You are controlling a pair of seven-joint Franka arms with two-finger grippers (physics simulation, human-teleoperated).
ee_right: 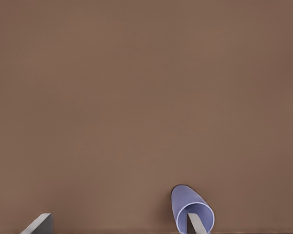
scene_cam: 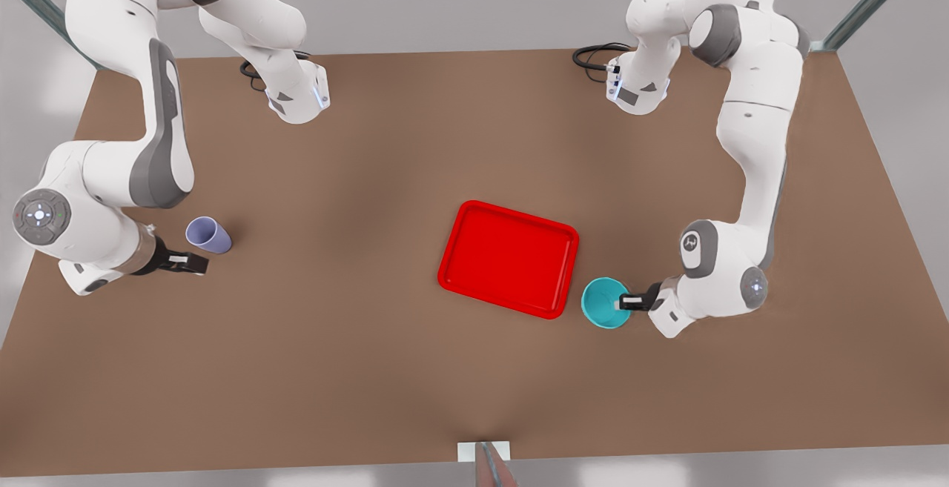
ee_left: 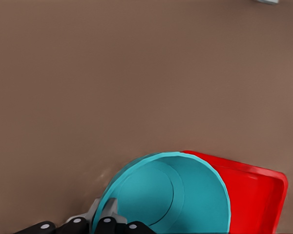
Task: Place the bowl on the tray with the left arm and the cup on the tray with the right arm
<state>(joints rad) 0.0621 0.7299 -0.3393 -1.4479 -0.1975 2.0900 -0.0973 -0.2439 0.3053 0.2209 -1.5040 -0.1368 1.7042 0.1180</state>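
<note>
Left gripper (scene_cam: pixel 630 301) is clamped on the rim of the one teal bowl (scene_cam: pixel 604 302), plain and smooth, just off the red tray (scene_cam: pixel 510 258) toward the front view's right. Right gripper (scene_cam: pixel 194 263) has its fingers spread, one finger tip in front of the mouth of the single lavender cup (scene_cam: pixel 208 236), well away from the tray on the brown table (scene_cam: pixel 371 368). One tray, two arms, no readable writing.

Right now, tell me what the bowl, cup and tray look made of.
Bowl: smooth teal, matte, likely plastic; thin even wall in the left wrist view.
Cup: lavender, matte, thin rim, probably plastic.
Tray: glossy red, moulded rounded rim, plastic-looking.
All are renders, so only guesses.
</note>
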